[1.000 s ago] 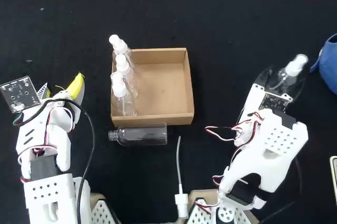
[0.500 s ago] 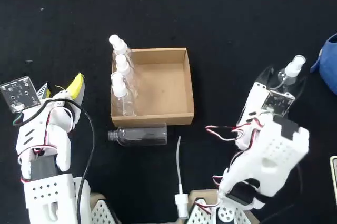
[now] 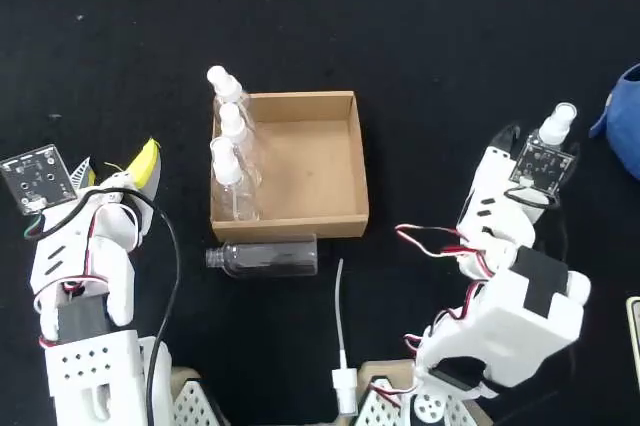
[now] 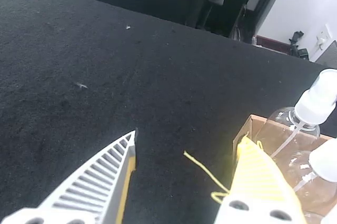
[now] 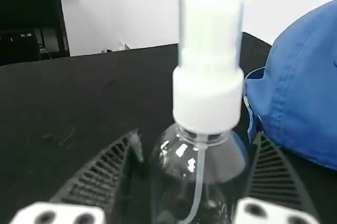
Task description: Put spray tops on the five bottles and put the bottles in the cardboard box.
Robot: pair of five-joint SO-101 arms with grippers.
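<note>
The right gripper stands open, its black jaws on either side of the upright clear plastic bottle with a white spray top but apart from it. That bottle stands well to the right of the square brown cardboard box, its long axis vertical, so closing on it looks like the next step. The right arm is far nearer. The left gripper, open and empty, sits left of the box. The black cloth table leaves room between bottle and box; a blue cap lies farther right.
</note>
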